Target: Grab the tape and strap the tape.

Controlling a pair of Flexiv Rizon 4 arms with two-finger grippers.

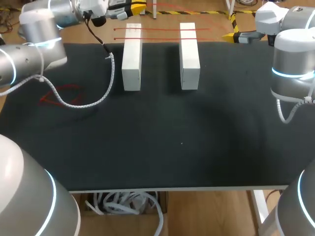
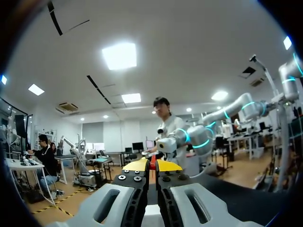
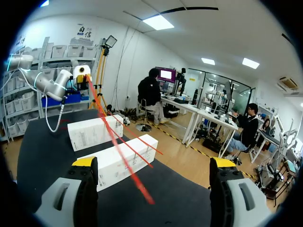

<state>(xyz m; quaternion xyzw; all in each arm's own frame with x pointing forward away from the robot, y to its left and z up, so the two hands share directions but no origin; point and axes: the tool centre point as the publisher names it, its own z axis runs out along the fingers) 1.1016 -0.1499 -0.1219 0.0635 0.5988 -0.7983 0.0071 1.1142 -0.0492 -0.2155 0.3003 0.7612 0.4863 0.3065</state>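
Your left end effector (image 2: 152, 166) is clamped on the red tape (image 3: 119, 142), right end effector (image 3: 154, 163) sits wide open, far right.

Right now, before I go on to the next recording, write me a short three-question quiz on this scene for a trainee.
1. True or false: the right gripper is shut on the red tape.
2. How many white boxes stand on the black table? A: one. B: two. C: three.
3. Fill in: a bit of red tape shows between the closed yellow tips of the ___ gripper.

Key: 1 false, its fingers stand wide apart with nothing between them. 2 B. 3 left gripper.
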